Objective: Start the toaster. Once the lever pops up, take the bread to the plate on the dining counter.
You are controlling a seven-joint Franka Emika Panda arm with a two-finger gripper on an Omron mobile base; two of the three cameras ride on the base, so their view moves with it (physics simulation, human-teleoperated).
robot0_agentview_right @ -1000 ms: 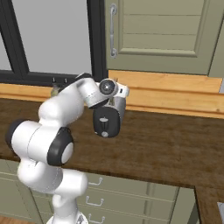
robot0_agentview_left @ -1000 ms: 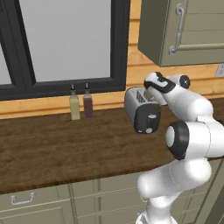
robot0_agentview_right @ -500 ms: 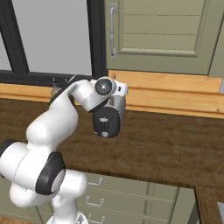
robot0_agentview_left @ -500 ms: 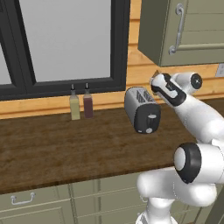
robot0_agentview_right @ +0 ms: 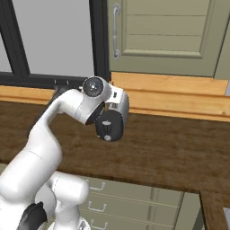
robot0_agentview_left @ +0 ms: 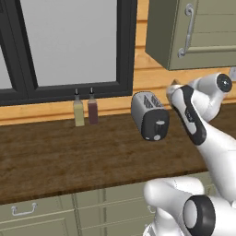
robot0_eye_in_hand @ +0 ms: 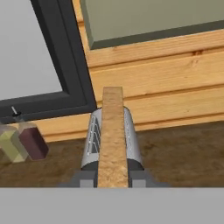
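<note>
The dark wooden worktop (robot0_agentview_left: 69, 156) runs under the window (robot0_agentview_left: 69, 41) and carries the toaster (robot0_agentview_left: 148, 116), which stands a little way out from the wooden back wall, well to the right of the two slim bottles (robot0_agentview_left: 85, 108). In the left base view the toaster's dark end panel with its pale knob faces the robot, so its long axis, and with it the slots, runs away from the base toward the wall. The arm reaches over from the right, and its hand sits above the near end of the toaster. In the hand view the bread (robot0_eye_in_hand: 112, 138) stands on edge as a narrow light-brown strip straight ahead of the camera, lined up with the toaster's length and lying above the silver body. Its near end is flanked by the two finger tips, so the gripper (robot0_eye_in_hand: 113, 178) is clamped narrowly across the slice's thin faces. The bread's lower edge has cleared the slot. The relation that matters for the next move is that the slice lies directly along the hand's line of sight and over the toaster, already up out of the slot, so it can travel sideways now. The plate and dining counter lie somewhere off beyond this worktop.
</note>
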